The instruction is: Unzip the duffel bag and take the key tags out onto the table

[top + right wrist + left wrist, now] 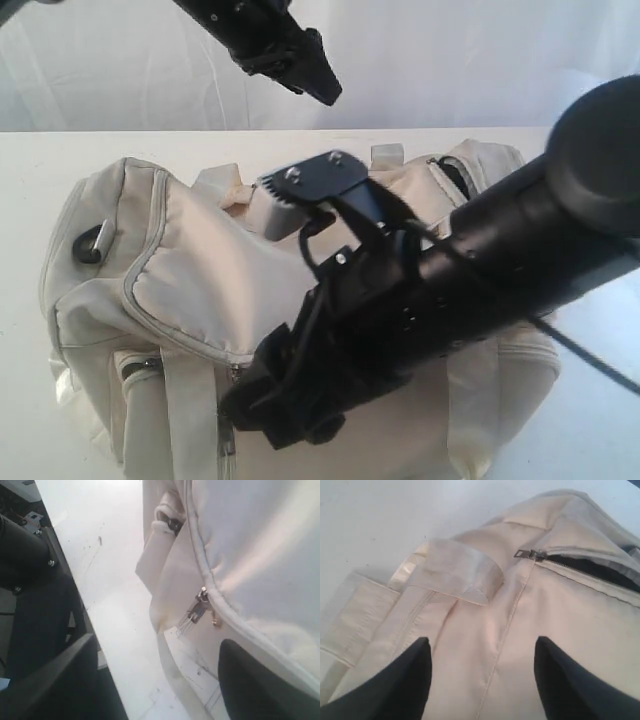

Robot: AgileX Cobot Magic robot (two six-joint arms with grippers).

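From where I stand, the duffel bag (190, 270) lies on the white table (25, 220) and takes up most of its middle. The left gripper (320, 88) hangs in the air high over the bag and touches nothing. The right arm (500, 250) comes in large from the right and covers much of the top of the bag. The right gripper (275, 415) is low at the near side, just beside the curved grey trim (127, 285) of the end panel. From this place I cannot tell how its jaws stand.

The camera on the left wrist shows what the arm hides from me. The top zip (570, 561) is partly open. Its slider (535, 555) sits near a webbing handle (462, 570), and behind the slider a dark gap (605, 572) shows between the zip edges. What is inside the gap I cannot tell. The left fingers (405, 680) stand wide apart over the cream fabric and hold nothing.

The camera on the right wrist shows another thing: a small metal pull (196, 612) hanging at the grey trim, where that zip is closed. The right fingers (255, 680) are also wide apart. The pull is ahead of the space between them, it touches neither, and they grip nothing
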